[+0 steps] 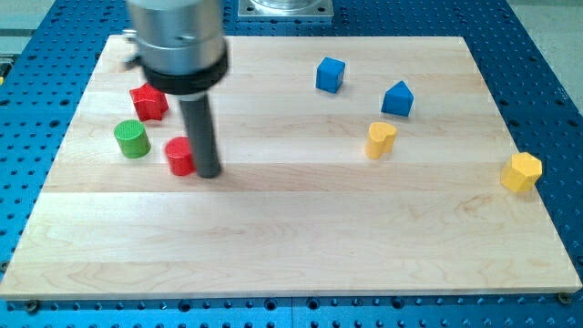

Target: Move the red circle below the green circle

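A dark rod descends from the arm's grey housing near the board's top-left corner, and my tip [209, 173] rests on the wooden board [291, 246] touching the right side of the red circle [180, 157], a short red cylinder in the board's left portion, roughly midway between the top and bottom edges. The arm ends in a bare rod with no jaws to open or close, and it has hold of nothing; it only presses against the block's side. The green circle [131, 139] stands just beside the red circle, toward the left edge and slightly nearer the top edge. A red star-shaped block [148, 101] sits closer to the top-left corner, partly under the housing. Toward the top edge, right of centre, lies a blue cube [331, 75], with a blue block with a peaked top [397, 98] near it on the right. A yellow heart-like block [380, 139] sits below those two, and a yellow hexagonal block [521, 171] stands at the right edge.
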### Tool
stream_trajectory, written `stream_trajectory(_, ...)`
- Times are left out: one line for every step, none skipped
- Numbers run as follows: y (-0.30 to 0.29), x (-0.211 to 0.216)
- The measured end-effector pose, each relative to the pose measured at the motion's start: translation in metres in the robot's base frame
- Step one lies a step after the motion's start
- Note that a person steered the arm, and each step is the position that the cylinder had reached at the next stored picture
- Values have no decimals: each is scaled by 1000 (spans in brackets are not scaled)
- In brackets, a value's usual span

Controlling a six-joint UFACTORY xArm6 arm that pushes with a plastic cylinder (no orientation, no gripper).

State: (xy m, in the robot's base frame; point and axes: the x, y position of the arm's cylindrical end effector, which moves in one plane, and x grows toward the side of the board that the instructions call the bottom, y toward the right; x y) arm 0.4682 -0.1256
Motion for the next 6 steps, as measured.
stream_trajectory(23,-5)
stream_trajectory(20,-41)
stream_trajectory(-16,-24)
stream_trajectory(-39,-4)
stream_trajectory(-3,43)
stream_trajectory(13,87)
